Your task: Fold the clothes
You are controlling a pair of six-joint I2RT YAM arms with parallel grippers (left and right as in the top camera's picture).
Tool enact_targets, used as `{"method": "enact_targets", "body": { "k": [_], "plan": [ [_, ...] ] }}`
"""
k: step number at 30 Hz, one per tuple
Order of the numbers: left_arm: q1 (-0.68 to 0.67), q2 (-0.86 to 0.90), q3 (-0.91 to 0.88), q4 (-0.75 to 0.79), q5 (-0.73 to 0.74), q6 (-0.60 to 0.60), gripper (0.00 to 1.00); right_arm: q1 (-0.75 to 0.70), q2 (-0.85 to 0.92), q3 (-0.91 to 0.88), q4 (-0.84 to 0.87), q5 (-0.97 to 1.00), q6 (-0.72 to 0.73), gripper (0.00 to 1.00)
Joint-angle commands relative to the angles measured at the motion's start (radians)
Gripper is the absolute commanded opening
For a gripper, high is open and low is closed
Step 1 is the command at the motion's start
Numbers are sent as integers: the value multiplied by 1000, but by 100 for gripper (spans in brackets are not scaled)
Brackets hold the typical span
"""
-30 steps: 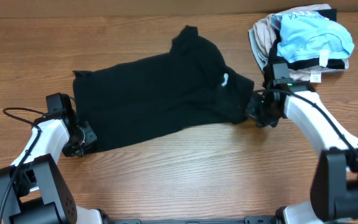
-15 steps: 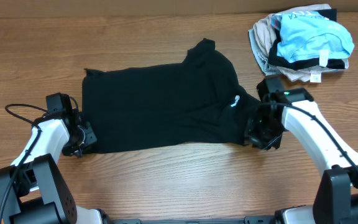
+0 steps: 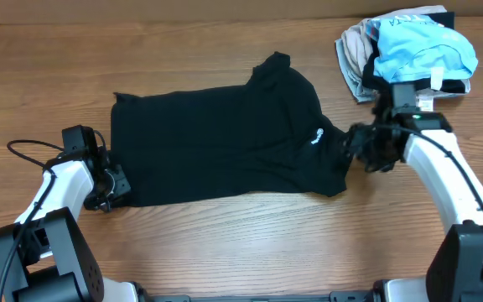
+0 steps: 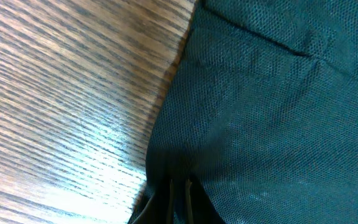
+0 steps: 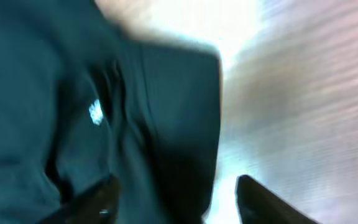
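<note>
The clothes (image 3: 225, 143), a black garment with a small white logo (image 3: 317, 138), lie spread flat in the middle of the table. My left gripper (image 3: 114, 186) is shut on the garment's lower left corner; in the left wrist view its fingers (image 4: 179, 198) pinch the black mesh fabric (image 4: 260, 112). My right gripper (image 3: 353, 153) hovers open at the garment's right edge. In the right wrist view its jaws (image 5: 179, 199) stand wide apart over that edge (image 5: 185, 124), holding nothing, with the white logo (image 5: 95, 113) to the left.
A pile of light blue (image 3: 422, 46) and beige (image 3: 355, 50) garments sits at the back right, just behind my right arm. A black cable (image 3: 23, 149) loops beside my left arm. Bare wood table (image 3: 241, 243) runs along the front.
The garment was drawn to the right and laid flatter. My right gripper then opened, let go of the right edge and rose toward the back right. The left gripper stayed put.
</note>
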Motion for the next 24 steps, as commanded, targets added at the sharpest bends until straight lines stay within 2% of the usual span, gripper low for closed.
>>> {"method": "enact_targets", "body": {
  "k": [1,8,16,20,24],
  "plan": [
    [-8,68,-35,26,2,23,4,-29,13,23,69,14,-66,69],
    [-8,68,-35,35,2,23,4,-29,152,23,174,14,-112,73],
    [-8,68,-35,40,2,23,4,-29,260,22,257,14,-138,72],
    [-8,68,-35,42,2,23,4,-29,261,17,292,11,-138,58],
    [-8,68,-35,42,2,23,4,-29,261,-5,300,10,-138,49]
  ]
}}
